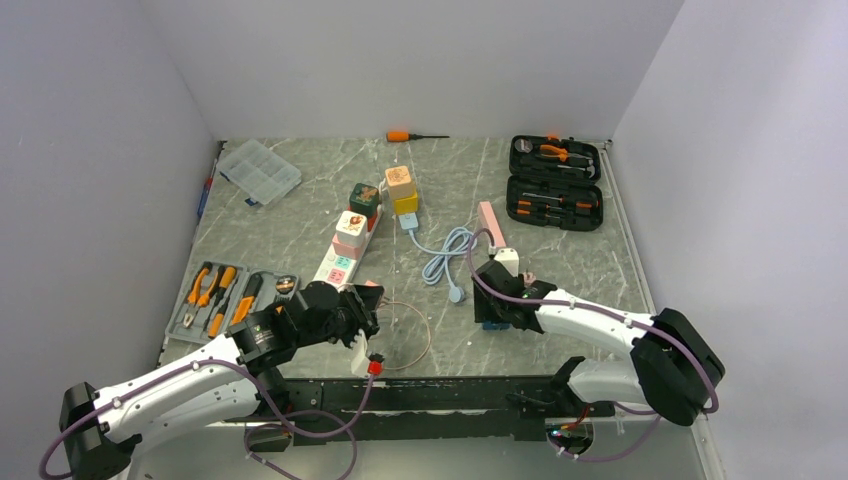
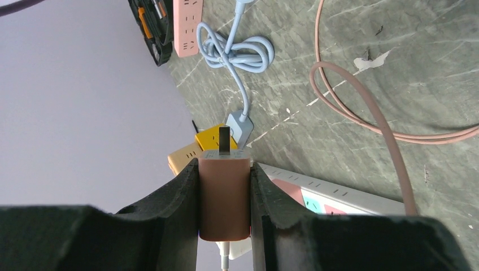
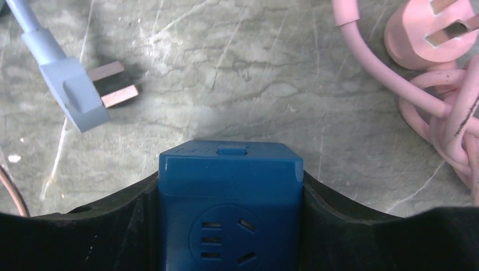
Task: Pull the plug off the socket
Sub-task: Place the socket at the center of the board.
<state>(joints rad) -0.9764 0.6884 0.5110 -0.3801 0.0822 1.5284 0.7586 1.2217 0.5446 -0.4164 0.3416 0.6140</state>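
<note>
My left gripper (image 2: 224,169) is shut on a brownish-pink plug (image 2: 224,195). Its bare metal prong (image 2: 225,138) points away from me and is in no socket. The white power strip (image 2: 350,197) lies just to the right of the plug, apart from it. In the top view the left gripper (image 1: 348,312) is at the near end of that strip (image 1: 340,258). My right gripper (image 3: 229,180) is shut on a blue cube socket (image 3: 229,209), whose face holes are empty. In the top view it (image 1: 495,305) rests on the table right of centre.
Coloured cube adapters (image 1: 352,228) sit on the far part of the strip. A light blue cable (image 1: 447,255) with its plug (image 3: 73,93), a pink strip (image 1: 491,225) and a pink plug (image 3: 432,31) lie mid-table. Tool trays (image 1: 215,298), (image 1: 555,182), a clear box (image 1: 259,171) and a screwdriver (image 1: 410,135) lie around.
</note>
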